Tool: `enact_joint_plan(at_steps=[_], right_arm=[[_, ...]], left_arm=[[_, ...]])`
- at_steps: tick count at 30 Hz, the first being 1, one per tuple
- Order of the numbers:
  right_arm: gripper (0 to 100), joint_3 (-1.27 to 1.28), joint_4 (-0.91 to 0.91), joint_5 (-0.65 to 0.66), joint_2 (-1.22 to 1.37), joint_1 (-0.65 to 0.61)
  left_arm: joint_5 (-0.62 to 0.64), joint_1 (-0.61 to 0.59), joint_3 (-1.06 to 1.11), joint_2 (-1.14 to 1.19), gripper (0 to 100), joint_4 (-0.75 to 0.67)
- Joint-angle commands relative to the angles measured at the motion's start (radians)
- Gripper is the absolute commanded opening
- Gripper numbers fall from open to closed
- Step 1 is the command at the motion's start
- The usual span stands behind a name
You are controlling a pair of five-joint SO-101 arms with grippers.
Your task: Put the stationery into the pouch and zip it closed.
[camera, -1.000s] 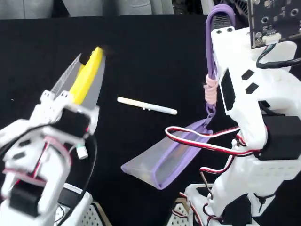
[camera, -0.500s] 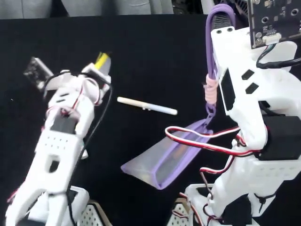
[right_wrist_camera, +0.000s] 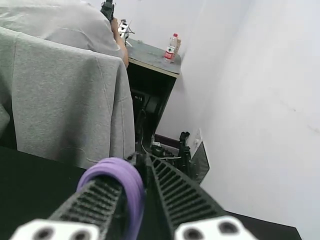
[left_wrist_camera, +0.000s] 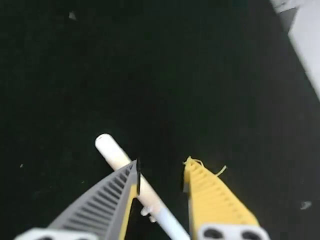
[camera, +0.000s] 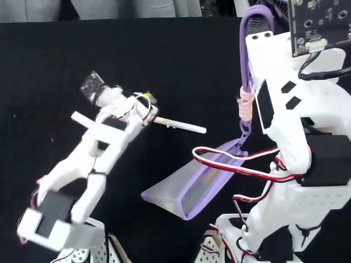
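Observation:
A white pen (camera: 184,126) lies on the black table, and in the left wrist view the pen (left_wrist_camera: 116,154) runs between the grey and yellow fingers. My left gripper (left_wrist_camera: 160,172) is open, low over the pen's end, one finger on each side. In the high view the left arm stretches from the front left to the left gripper (camera: 147,104) over the pen's left end. A translucent purple pouch (camera: 192,184) hangs open by its purple strap (camera: 248,66). My right gripper (right_wrist_camera: 141,175) is raised and shut on that strap (right_wrist_camera: 112,176).
The right arm's white body (camera: 296,137) stands at the right with red and white cables (camera: 236,164) looping across the pouch. A grey cloth-covered seat (right_wrist_camera: 60,100) shows behind the table's far edge. Bare black tabletop (camera: 181,60) lies behind the pen.
The left arm has swung down and to the right, from raised at the far left to low over the pen's left end. The right arm and pouch have not moved.

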Motion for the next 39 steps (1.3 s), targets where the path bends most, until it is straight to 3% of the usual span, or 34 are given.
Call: enact_joint_plan(at_steps=[1,9,24,33,39], right_arm=[[1.1,-0.039,-0.005,0.009,0.004,0.018],[1.1,-0.039,-0.005,0.009,0.004,0.018],[1.1,-0.038,-0.005,0.009,0.005,0.018],[1.1,-0.038,-0.005,0.009,0.005,0.018],[1.1,-0.038,-0.005,0.009,0.005,0.018]], left_arm=[[0.021,0.01,-0.081,0.041,16,-0.006],[0.127,0.013,-0.159,0.008,16,0.209],[0.17,-0.028,-0.351,0.325,16,0.216],[0.17,-0.039,-0.375,0.37,15,0.209],[0.141,-0.039,-0.481,0.516,3,0.216]])
